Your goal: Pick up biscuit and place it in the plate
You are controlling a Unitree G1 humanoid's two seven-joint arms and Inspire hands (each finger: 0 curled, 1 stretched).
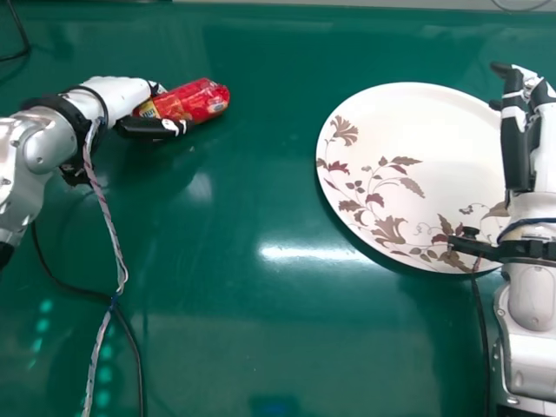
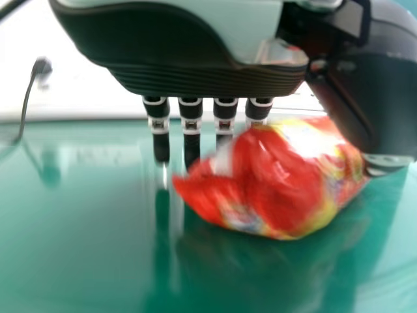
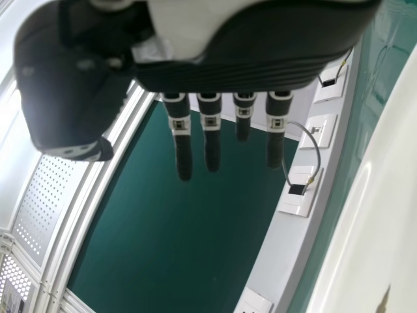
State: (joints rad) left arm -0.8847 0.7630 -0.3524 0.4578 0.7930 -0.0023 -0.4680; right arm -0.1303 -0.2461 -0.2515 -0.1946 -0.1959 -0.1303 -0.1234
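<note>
Left hand [image 1: 122,90] | fingers straight, thumb apart | red biscuit packet [image 1: 205,100] between | right hand [image 1: 516,148] spread, at plate's [image 1: 408,117] edge

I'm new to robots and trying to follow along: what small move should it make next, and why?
Probably curl the fingers and thumb of the left hand around the biscuit packet: it lies between them, but the fingers look straight, so lifting now might drop it. The plate is off to the right, so a firm hold seems wise first.
</note>
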